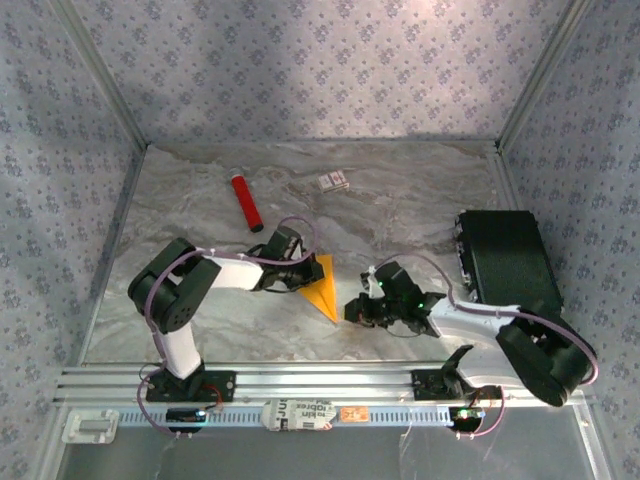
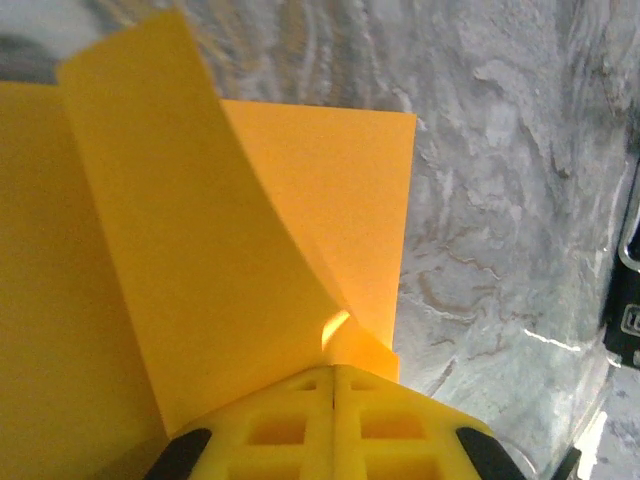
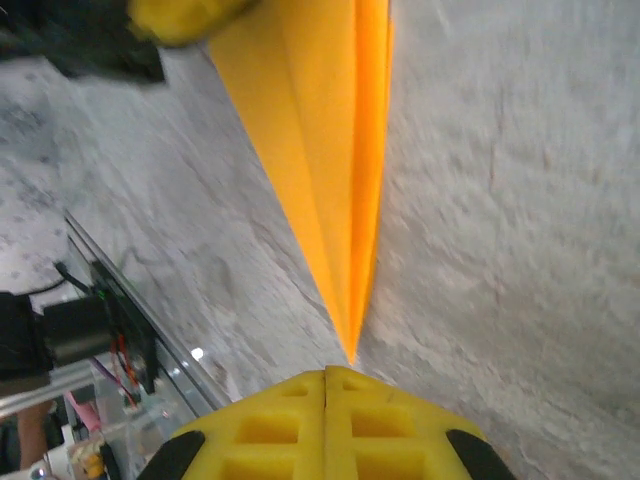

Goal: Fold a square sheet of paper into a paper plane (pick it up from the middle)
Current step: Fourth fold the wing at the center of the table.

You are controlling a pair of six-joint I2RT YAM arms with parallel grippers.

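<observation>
Top external, paper plane [image 1: 322,290] on the marble table [image 1: 420,210], left gripper [image 1: 298,275] at its left edge, right gripper [image 1: 352,312] by its near tip, left wrist, fingers [image 2: 285,425] pinched together on a curled-up flap, right wrist, fingers [image 3: 275,425] closed together, the plane's point just at their tips.

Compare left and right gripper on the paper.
Left gripper is shut on a flap of the paper, curling it up off the rest; right gripper is shut on nothing, the paper's point just ahead of it. Left sits at the paper's wide end, right at its tip. Both are closed, low over the table.
</observation>
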